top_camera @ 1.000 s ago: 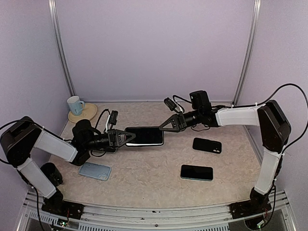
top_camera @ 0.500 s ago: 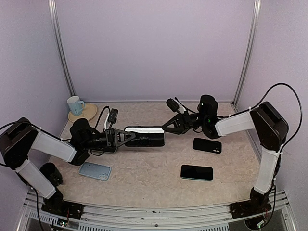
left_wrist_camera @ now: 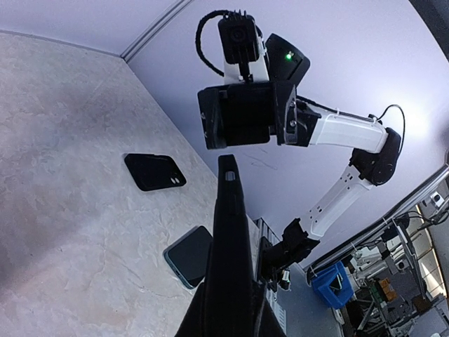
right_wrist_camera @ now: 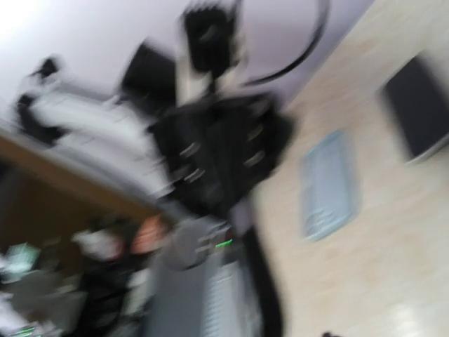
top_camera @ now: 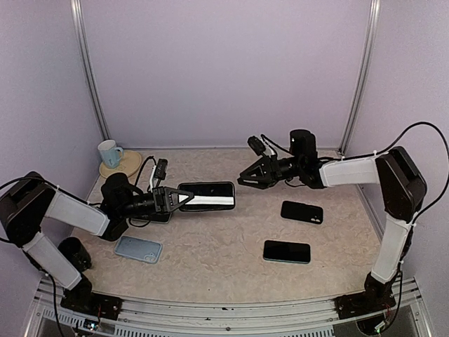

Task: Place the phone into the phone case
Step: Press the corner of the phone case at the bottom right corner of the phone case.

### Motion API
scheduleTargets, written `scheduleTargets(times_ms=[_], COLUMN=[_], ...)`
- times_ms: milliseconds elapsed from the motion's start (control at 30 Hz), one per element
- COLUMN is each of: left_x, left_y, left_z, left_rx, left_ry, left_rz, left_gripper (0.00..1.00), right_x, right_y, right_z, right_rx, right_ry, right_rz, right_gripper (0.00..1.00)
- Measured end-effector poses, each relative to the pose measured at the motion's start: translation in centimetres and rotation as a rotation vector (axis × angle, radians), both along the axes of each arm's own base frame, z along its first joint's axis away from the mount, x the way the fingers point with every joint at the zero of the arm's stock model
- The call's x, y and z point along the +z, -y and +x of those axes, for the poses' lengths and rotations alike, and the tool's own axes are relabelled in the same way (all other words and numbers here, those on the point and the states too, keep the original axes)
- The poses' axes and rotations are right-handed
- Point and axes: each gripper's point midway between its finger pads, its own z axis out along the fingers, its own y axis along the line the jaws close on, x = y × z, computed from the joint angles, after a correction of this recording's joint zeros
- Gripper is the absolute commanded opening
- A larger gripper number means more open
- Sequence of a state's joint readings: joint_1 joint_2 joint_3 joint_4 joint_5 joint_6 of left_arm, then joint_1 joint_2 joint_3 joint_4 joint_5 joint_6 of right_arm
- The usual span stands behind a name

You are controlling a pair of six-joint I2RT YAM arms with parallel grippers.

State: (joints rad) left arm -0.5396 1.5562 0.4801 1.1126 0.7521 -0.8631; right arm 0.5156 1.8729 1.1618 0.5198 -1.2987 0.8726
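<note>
Speckled beige surface (top_camera: 210, 260) with a few flat things lying on it.
In the far left corner a round cream saucer (top_camera: 128, 167) sits on the stone-patterned top, with a pale blue mug (top_camera: 109, 152) upright on it. A pale blue case (top_camera: 138, 248) lies flat near the front left, slightly askew. On the right half a black handset (top_camera: 302, 212) lies flat, its camera corner showing in the left wrist view. Nearer the front edge lies a dark phone with a teal rim (top_camera: 287, 251), apart from the handset and roughly parallel to it.
</note>
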Motion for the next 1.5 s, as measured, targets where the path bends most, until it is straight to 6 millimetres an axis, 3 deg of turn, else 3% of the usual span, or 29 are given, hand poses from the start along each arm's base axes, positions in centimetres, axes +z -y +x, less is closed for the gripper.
scheduleTargets(times_ms=[167,400,667,733,833,967,1300,1433,1500], left_x=[-0.1,-0.1,-0.2,-0.2,-0.3,-1.1,-3.5,-3.7,-3.7], left_y=[0.0,0.0,0.0,0.1,0.3,0.6,0.3,0.3,0.3], left_z=[0.0,0.0,-0.1,-0.1,-0.3,-0.4,0.5,0.5,0.5], left_rx=[0.0,-0.001,-0.002,-0.003,-0.011,-0.011,0.045,0.046,0.046], left_ry=[-0.003,-0.002,-0.003,-0.003,-0.006,-0.025,-0.079,-0.085,-0.085], left_rz=[0.003,0.004,0.005,0.005,0.008,0.029,0.105,0.109,0.109], left_gripper=[0.0,0.0,0.0,0.0,0.0,0.0,0.0,0.0,0.0], right_x=[0.0,-2.7,-3.3,-3.3,-3.1,-3.0,-3.7,-4.2,-4.4], right_y=[-0.4,0.2,-1.4,-1.7,-2.3,-2.5,-2.0,-1.7,-1.5], right_z=[2.1,2.0,0.6,0.4,0.2,0.4,1.8,2.0,2.0], right_rx=[-0.118,-0.151,-0.108,-0.098,-0.09,-0.096,-0.162,-0.17,-0.173], right_ry=[0.15,0.169,0.191,0.198,0.209,0.219,0.285,0.294,0.302], right_rz=[-0.1,-0.214,-0.246,-0.247,-0.248,-0.254,-0.372,-0.405,-0.422], right_gripper=[0.63,0.63,0.54,0.48,0.32,0.0,0.0,0.23,0.29])
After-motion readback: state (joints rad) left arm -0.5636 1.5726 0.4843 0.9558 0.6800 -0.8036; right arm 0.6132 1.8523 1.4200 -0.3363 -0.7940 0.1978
